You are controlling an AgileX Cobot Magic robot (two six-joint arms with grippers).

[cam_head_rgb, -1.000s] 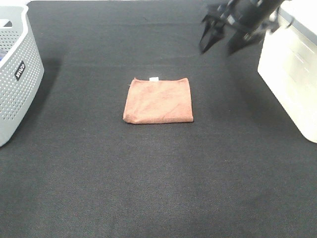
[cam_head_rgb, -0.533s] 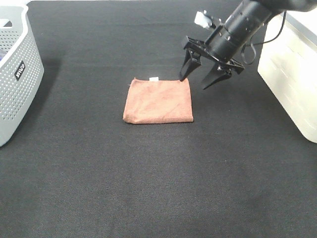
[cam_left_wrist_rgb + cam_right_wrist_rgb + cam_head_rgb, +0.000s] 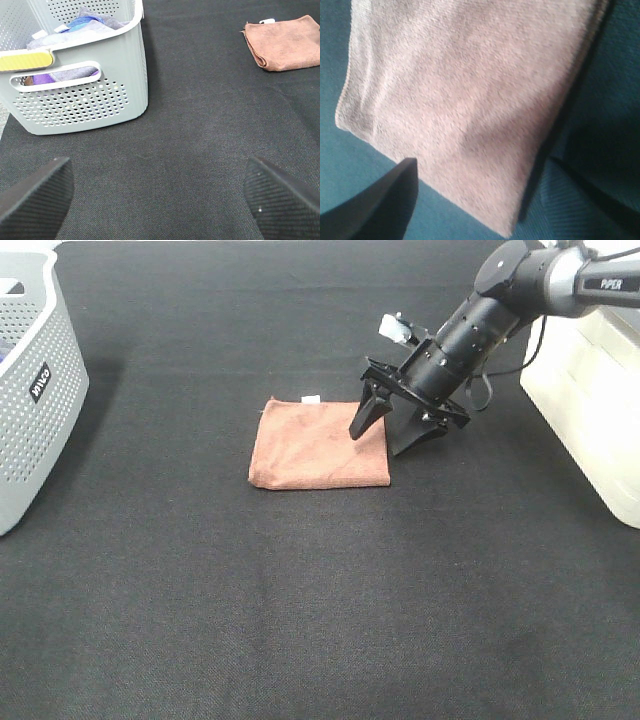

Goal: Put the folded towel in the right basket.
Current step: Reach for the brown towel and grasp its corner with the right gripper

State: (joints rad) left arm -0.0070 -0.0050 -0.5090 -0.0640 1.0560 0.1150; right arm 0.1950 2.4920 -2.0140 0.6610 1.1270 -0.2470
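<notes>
The folded brown towel (image 3: 318,443) lies flat on the black table; it also shows in the left wrist view (image 3: 285,47) and fills the right wrist view (image 3: 470,100). My right gripper (image 3: 383,439) is open, its two fingers straddling the towel's right edge, one over the towel and one on the table beside it. The right basket (image 3: 590,400), white, stands at the right edge. My left gripper (image 3: 160,192) is open and empty, far from the towel, near the grey basket.
A grey perforated basket (image 3: 30,390) with several cloths inside stands at the left edge; it also shows in the left wrist view (image 3: 80,95). The black cloth-covered table (image 3: 300,590) stretches toward the front.
My right arm has come down from the back right toward the towel. Its open fingers now straddle the towel's right edge. The towel has not moved.
</notes>
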